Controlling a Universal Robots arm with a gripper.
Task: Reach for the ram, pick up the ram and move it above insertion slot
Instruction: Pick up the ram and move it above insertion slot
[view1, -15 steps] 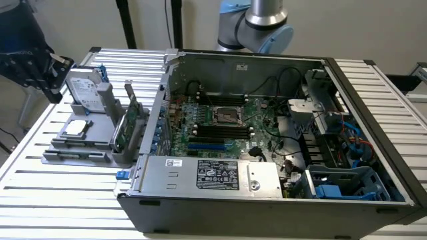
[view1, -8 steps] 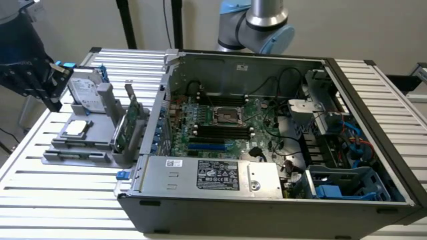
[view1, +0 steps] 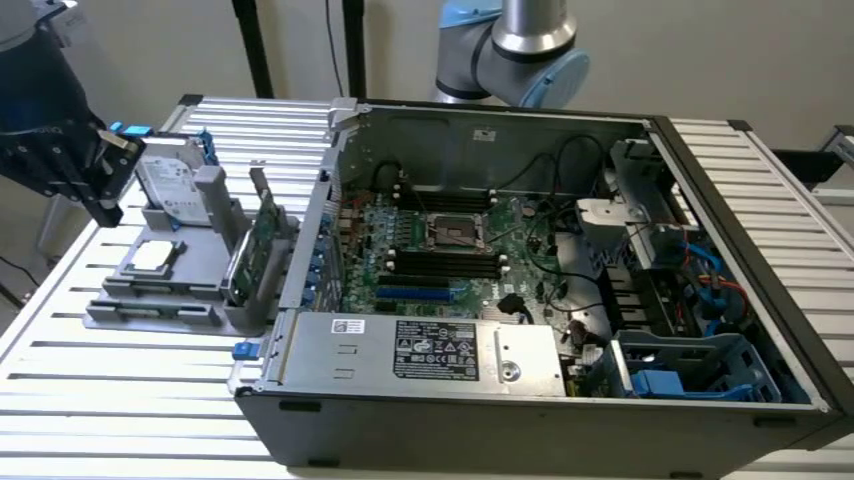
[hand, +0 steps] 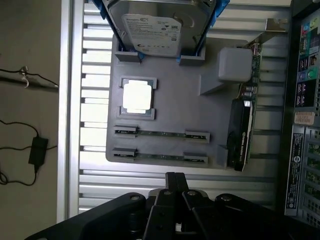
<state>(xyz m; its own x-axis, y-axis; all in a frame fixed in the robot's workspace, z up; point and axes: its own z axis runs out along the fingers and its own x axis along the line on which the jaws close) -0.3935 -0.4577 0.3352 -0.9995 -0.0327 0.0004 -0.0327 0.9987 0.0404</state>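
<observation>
White Seagate label on drive (hand: 151, 34).

In the wrist view, the hard drive (hand: 152, 27) and the computer case (hand: 295, 115) are cut off by the edge.

Landmark: grey tray (hand: 175, 107) | access: open slats beside it, unobstructed | blocked: hard drive (hand: 155, 27), upright card (hand: 242, 127), grey post (hand: 235, 65) on it
</observation>
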